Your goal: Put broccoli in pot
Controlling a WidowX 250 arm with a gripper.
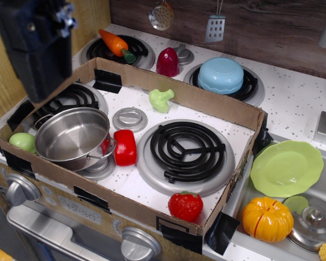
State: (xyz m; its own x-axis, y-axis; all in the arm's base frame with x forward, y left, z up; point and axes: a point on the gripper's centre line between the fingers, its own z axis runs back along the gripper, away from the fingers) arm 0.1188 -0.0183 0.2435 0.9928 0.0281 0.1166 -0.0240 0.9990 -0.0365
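Broccoli (161, 99): lies on the white stovetop near the cardboard back wall (206, 98), long axis left-right, stem pointing right.
Pot (73, 137): upright, front-left, well apart.
Gripper (41, 38): top-left, jaws hidden; cannot tell.

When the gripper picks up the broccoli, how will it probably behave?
The broccoli looks like moulded plastic, so probably stiff and light. Its lumpy head and short stem give uneven surfaces, so it may slip or twist between fingers. It lies on its side, so a push may rock it.
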